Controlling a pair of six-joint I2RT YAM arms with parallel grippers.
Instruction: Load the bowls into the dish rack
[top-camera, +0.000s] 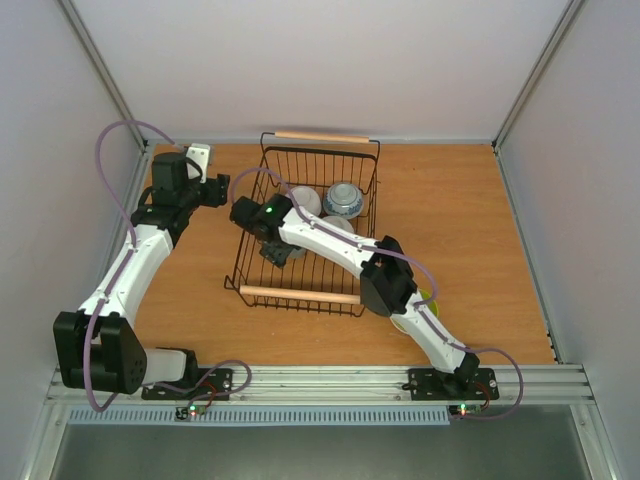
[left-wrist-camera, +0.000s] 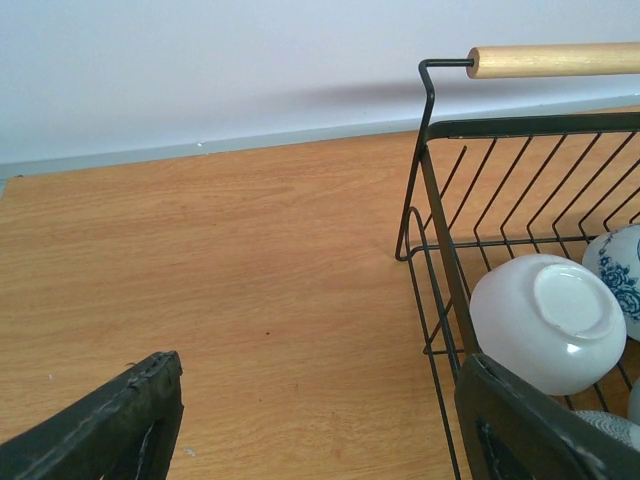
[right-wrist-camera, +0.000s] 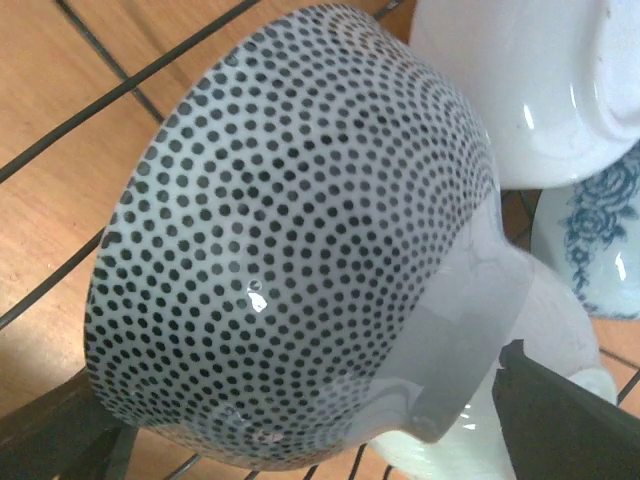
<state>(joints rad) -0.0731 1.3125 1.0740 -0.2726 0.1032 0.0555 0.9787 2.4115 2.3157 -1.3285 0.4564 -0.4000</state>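
- Grey bowl — dotted, upside down, low by the left wall of the rack, wires under it. It looks set upside down like its neighbours, so that they pack in a row.
- Right gripper reaches in over the rack's right side, with the grey bowl between its fingers. The bowl is released.
- White bowl sits just beside the grey one, also upside down, foot up. Blue bowl is next to it, further right. Second white bowl lies nearer the arm.
- Yellow-green bowl is outside the rack on the table, half hidden under the right arm; likely next. No orange one is seen.
- Left gripper is wide open and empty, outside the rack's left wall — out of the other arm's way, I judge.
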